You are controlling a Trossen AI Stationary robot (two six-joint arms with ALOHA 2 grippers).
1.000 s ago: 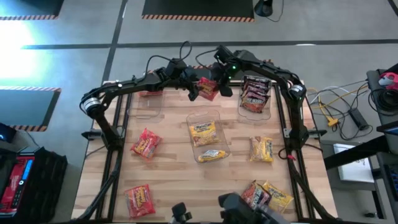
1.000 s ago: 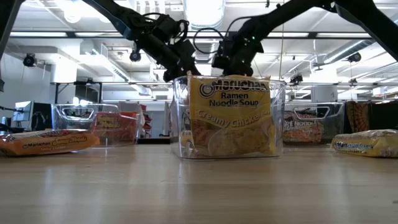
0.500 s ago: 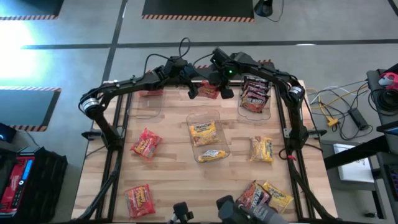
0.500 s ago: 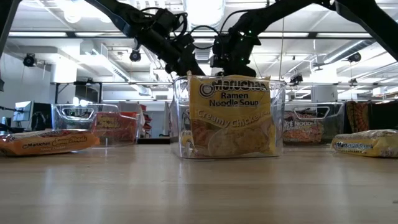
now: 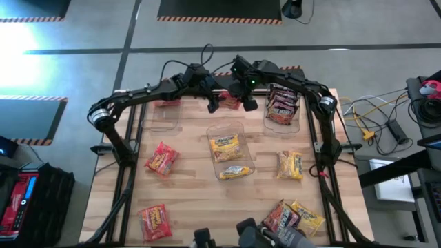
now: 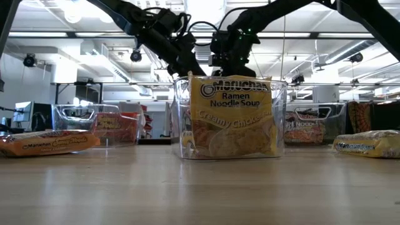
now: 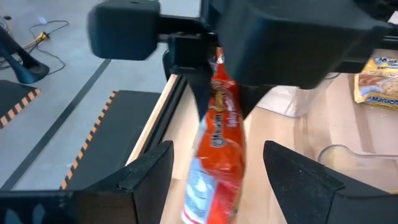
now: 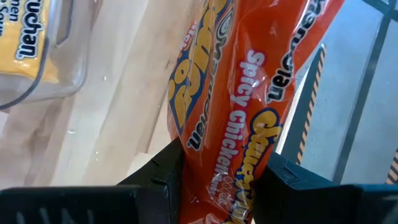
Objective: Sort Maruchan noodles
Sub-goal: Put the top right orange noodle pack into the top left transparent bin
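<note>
A red Spicy Chicken Maruchan packet [image 5: 231, 102] hangs in the air at the table's far middle, between my two grippers. My right gripper [image 5: 244, 100] is shut on it, as its wrist view [image 8: 224, 163] shows. My left gripper [image 5: 214, 105] is open. Its two fingers stand on either side of the packet's upper part without touching it. Other packets lie loose on the table: red ones [image 5: 162, 160] [image 5: 155, 220], a yellow one [image 5: 290, 165], and a red and a yellow one together [image 5: 296, 215]. My right gripper pinches the red packet between its two fingers, one on each flat face [image 8: 208, 168]. In the left wrist view the hold is at the packet's far end [image 7: 216, 62]. The packet sticks up above the fingers, edge-on and clear of the table.
Three clear bins stand on the wooden table. The left one [image 5: 165, 116] has a red packet at its far end. The middle one [image 5: 229, 129] holds yellow packets [image 6: 231, 115]. The right one [image 5: 299, 118] holds dark packets [image 5: 282, 103]. Black frame rails [image 5: 127, 148] run along both sides.
In the low view the left gripper has risen a little above the middle bin, the right one has not. The right gripper stays shut on the red packet, which is no higher than before.
</note>
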